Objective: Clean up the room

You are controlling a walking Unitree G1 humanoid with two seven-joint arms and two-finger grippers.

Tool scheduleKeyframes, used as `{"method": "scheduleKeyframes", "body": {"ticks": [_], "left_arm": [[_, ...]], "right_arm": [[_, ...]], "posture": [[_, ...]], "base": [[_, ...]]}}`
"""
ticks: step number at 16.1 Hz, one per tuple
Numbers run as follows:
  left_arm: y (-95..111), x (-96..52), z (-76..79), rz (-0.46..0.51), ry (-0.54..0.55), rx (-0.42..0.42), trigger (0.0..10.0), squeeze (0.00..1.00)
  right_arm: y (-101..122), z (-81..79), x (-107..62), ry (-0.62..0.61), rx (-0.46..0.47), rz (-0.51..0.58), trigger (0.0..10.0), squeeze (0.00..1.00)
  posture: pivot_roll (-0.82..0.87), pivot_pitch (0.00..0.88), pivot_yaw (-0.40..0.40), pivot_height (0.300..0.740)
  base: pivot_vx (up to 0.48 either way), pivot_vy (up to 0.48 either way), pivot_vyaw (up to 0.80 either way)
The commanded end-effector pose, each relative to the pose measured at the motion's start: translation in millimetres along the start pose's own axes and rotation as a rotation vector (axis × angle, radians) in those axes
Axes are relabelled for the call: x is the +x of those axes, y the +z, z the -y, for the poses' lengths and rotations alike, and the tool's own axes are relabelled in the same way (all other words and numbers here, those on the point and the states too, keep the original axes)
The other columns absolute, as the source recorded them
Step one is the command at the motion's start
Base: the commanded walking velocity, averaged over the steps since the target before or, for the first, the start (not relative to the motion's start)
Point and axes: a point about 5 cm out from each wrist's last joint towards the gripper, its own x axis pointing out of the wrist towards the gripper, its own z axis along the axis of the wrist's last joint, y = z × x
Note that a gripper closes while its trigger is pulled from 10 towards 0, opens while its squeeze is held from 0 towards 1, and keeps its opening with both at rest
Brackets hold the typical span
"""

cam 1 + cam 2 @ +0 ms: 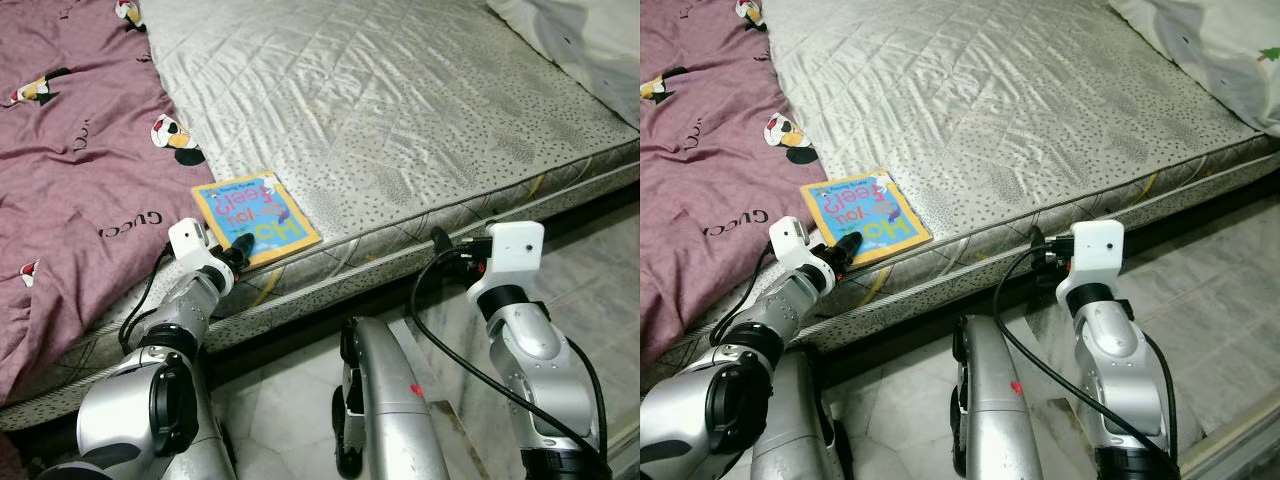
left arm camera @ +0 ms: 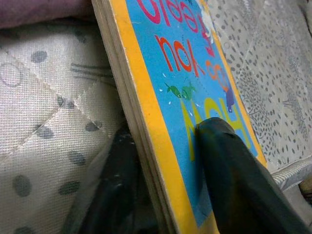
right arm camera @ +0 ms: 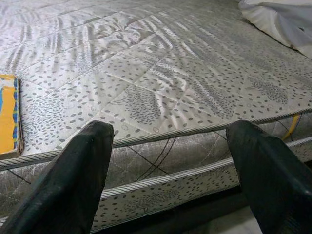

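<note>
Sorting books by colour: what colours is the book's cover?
Blue with a yellow border; the book shows best in the left wrist view.

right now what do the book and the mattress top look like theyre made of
Book: likely thick cardboard, a board book; the left wrist view shows stacked stiff pages along its edge and a smooth printed cover, touched by the left end effector.
Mattress: quilted fabric with a slight sheen, stitched diamonds, corded piping at the edge.

The book (image 1: 255, 217) lies on the mattress (image 1: 400, 110) near its front edge, just right of the blanket (image 1: 70, 170). The left gripper (image 1: 240, 246) is at the book's near edge, 1 finger (image 2: 229, 165) on its cover. The right gripper (image 3: 170, 165) hangs before the mattress edge, farther right. A pillow (image 1: 590, 40) sits at the far right.
</note>
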Motion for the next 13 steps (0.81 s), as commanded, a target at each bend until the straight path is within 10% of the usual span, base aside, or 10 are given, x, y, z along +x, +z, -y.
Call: {"method": "scheduleKeyframes", "body": {"ticks": [1, 7, 13], "left_arm": [[0, -5.3, -11.7, 0.015, 0.034, 0.021, 0.0, 0.00], [26, -16.3, -14.4, 0.189, -0.025, 0.154, 0.0, 0.00], [57, -47.4, 3.3, 0.378, -0.151, 0.487, 0.0, 0.00]], "right_arm": [[-2, -2.1, 3.0, -0.004, 0.004, 0.000, 10.0, 0.00], [-11, -15.8, 7.8, 0.022, 0.109, 0.013, 10.0, 0.00], [-17, -41.5, 15.8, 0.096, 0.255, 0.029, 10.0, 0.00]], "posture": [[-0.15, 0.136, -0.051, 0.516], [-0.08, 0.075, 0.000, 0.516], [-0.03, 0.005, 0.046, 0.516]], "base": [[0.000, 0.000, 0.00], [0.000, 0.000, 0.00], [0.000, 0.000, 0.00]]}}
